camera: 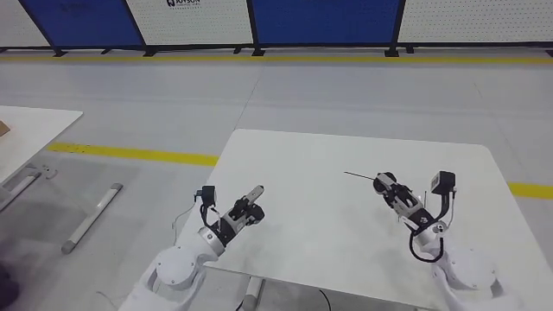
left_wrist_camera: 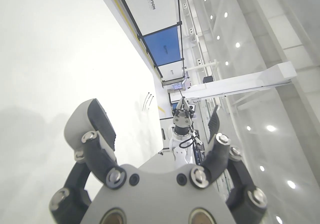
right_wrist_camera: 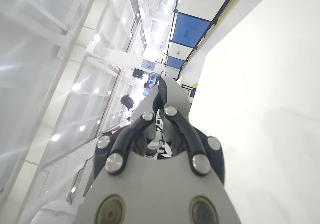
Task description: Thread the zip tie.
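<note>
Pincers differ: right pincer (camera: pixel 381 179) clamps the zip tie (camera: pixel 358 174), left pincer (camera: pixel 256 194) gapes wide.

Matt white table (camera: pixel 328 233), blk plastic zip tie (camera: pixel 359 175), ribbed left claw pads (left_wrist_camera: pixel 102 122) (shiny metal screws (left_wrist_camera: pixel 115 177))

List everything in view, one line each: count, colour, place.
zip tie: one, black, held by the right gripper, sticking out over the table
spare zip ties: at least two, black, lying on the table off toward the right arm
table: one, white, under both arms
side table: one, white, beyond the left arm
pegboard panels: several, blue and white, along the back
floor lines: two, yellow
left gripper: one, black-fingered, open, empty
right gripper: one, black-fingered, shut on the zip tie
</note>
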Robot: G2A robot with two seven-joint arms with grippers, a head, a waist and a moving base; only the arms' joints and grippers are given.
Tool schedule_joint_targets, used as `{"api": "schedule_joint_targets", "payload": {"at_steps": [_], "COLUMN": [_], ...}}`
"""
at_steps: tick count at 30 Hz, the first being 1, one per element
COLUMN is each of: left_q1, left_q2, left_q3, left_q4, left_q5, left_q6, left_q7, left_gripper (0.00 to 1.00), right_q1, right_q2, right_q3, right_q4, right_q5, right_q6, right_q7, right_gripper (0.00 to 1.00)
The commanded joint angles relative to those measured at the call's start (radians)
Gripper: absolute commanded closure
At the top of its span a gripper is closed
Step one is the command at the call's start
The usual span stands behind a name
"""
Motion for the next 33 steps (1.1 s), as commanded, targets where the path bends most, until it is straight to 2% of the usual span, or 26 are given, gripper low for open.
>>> {"api": "schedule_joint_targets", "payload": {"at_steps": [1,2,7,9,11,22,23,26,30,33], "left_q1": [-0.012,-0.019,-0.068,-0.094,-0.118,-0.125,-0.132,-0.166,-0.237,-0.237], "left_q2": [-0.002,-0.002,-0.015,-0.019,-0.024,-0.026,-0.030,-0.037,-0.052,-0.052], "left_q3": [0.030,0.044,0.184,0.229,0.255,0.262,0.267,0.299,0.367,0.367], "left_q4": [-0.009,-0.017,-0.044,-0.035,-0.022,-0.014,-0.002,0.022,0.073,0.073], "left_q5": [0.007,0.026,0.145,0.184,0.193,0.184,0.154,0.168,0.177,0.177], "left_q6": [0.007,0.008,0.025,0.042,0.052,0.055,0.059,0.054,0.076,0.076], "left_q7": [-0.013,-0.008,0.043,0.061,0.088,0.103,0.132,0.172,0.201,0.201], "left_gripper": [0.00,0.00,0.00,0.00,0.00,0.00,0.00,0.00,0.00,0.00], "right_q1": [0.006,0.009,0.045,0.059,0.066,0.058,0.057,0.053,0.055,0.055], "right_q2": [-0.008,-0.013,-0.042,-0.051,-0.055,-0.057,-0.058,-0.063,-0.067,-0.067], "right_q3": [-0.033,-0.051,-0.149,-0.167,-0.173,-0.172,-0.172,-0.187,-0.195,-0.195], "right_q4": [-0.003,-0.004,0.020,0.034,0.044,0.039,0.036,0.024,0.019,0.019], "right_q5": [-0.028,-0.031,-0.083,-0.077,-0.071,-0.057,-0.046,-0.061,-0.062,-0.062], "right_q6": [0.014,0.018,0.029,0.031,0.041,0.041,0.039,0.035,0.042,0.042], "right_q7": [-0.027,-0.034,-0.084,-0.084,-0.075,-0.071,-0.059,-0.045,-0.012,-0.012], "right_gripper": [1.00,1.00,1.00,1.00,1.00,1.00,1.00,1.00,1.00,1.00]}}
